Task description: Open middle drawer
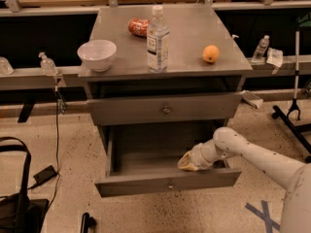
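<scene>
The middle drawer (167, 182) of the grey metal cabinet stands pulled well out, its interior open and bare, with a small round knob at the centre of its flat front. My gripper (188, 161) reaches down into it from the right and rests against the inside of the front panel, right of centre. My white arm (252, 154) comes in from the lower right. The upper drawer (166, 109) above it is nearly closed. The lowest drawer is hidden below the open one.
On the cabinet top (194, 28) stand a white bowl (97, 54), a water bottle (158, 38), a red can (138, 26) and an orange (210, 54). A black bag (14, 198) and cable lie on the floor at left. A stand base (291, 110) is at right.
</scene>
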`<state>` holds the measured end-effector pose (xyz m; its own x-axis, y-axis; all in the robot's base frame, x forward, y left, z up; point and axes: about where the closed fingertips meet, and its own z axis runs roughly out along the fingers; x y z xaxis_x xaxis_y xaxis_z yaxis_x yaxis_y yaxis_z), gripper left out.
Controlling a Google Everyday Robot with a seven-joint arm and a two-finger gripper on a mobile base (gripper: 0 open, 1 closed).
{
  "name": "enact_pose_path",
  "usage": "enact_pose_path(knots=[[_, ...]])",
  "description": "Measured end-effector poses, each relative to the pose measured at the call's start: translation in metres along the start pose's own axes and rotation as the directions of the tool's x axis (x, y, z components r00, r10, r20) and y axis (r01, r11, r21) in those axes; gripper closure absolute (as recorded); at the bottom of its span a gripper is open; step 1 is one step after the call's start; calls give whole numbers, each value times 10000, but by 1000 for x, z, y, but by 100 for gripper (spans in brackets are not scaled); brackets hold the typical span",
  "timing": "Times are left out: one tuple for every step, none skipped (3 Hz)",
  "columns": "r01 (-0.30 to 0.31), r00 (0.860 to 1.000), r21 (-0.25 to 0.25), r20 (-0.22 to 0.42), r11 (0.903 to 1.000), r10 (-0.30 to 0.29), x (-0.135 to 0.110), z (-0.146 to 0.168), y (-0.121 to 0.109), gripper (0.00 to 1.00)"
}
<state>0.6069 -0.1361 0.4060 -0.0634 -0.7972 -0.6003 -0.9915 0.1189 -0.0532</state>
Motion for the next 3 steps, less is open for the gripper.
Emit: enact_pose_path(knots=[[0, 10000, 0, 0, 10000, 0, 0, 0, 0, 100], [-342, 9994, -35, -12, 9994, 342, 18, -13, 22, 100], [-360, 9994, -36, -12, 9993, 360, 18, -13, 22, 100]])
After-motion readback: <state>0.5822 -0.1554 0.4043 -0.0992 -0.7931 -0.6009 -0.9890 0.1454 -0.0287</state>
